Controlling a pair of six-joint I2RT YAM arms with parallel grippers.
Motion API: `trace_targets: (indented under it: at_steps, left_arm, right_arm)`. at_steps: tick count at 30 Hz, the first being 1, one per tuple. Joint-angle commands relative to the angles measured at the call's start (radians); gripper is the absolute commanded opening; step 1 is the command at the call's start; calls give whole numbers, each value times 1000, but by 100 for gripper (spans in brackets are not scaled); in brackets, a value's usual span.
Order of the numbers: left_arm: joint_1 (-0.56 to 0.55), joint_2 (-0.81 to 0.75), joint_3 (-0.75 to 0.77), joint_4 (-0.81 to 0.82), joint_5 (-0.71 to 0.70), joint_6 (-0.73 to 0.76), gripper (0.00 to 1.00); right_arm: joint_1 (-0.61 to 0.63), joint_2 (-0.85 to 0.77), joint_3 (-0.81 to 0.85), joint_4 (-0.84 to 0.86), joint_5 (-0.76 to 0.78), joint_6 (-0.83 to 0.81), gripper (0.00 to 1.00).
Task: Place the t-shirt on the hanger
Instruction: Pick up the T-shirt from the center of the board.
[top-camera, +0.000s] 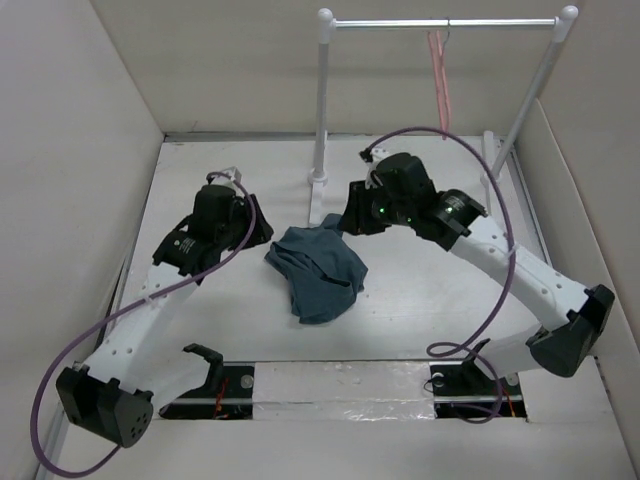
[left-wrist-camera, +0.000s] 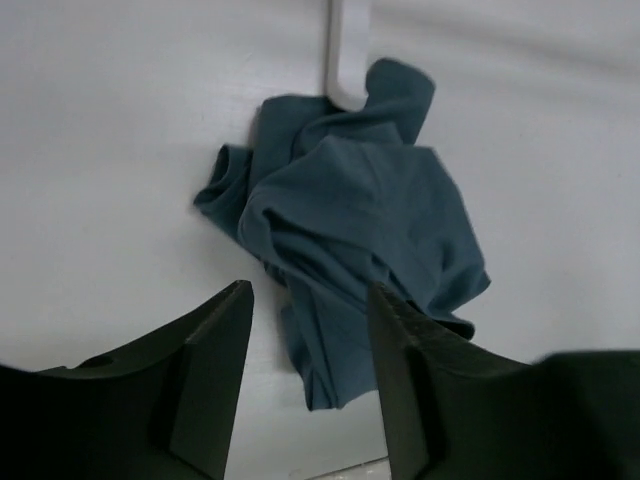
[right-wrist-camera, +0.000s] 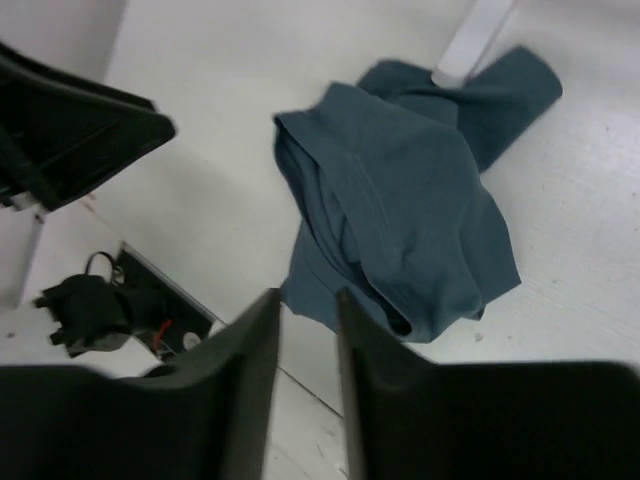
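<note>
Dark fingers of the left tool (left-wrist-camera: 310, 300) stand apart, empty. The right tool (right-wrist-camera: 305, 300) is narrowly apart, also empty. At centre frame the blue t-shirt (top-camera: 320, 270) lies crumpled on the worktop (top-camera: 430, 300). The pink hanger (top-camera: 440, 75) hangs from the rack (top-camera: 440, 22), upper right. Nothing is gripped yet, so the next move probably means pinching a shirt edge.

A white counter (top-camera: 430, 290) sat boxed in by plain beige walls (top-camera: 220, 70) on three sides, evenly lit, with a white clothes rack (top-camera: 322, 100) standing at its far edge.
</note>
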Motion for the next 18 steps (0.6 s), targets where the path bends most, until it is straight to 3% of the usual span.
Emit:
trace_targets:
  at_steps: [1, 2, 5, 11, 18]
  left_arm:
    - [21, -91, -104, -8, 27, -100, 48]
    - [32, -108, -126, -11, 35, -124, 50]
    - [32, -105, -198, 5, 46, -163, 52]
    - [32, -64, -280, 116, 66, -186, 56]
    - [32, 33, -297, 237, 46, -158, 55]
  right_arm:
    - [10, -15, -87, 210, -54, -39, 39]
    - [22, -3, -121, 253, -57, -52, 51]
    - [59, 96, -122, 275, -51, -119, 59]
    - [92, 241, -98, 352, 30, -168, 47]
    - [92, 254, -104, 381, 22, -162, 44]
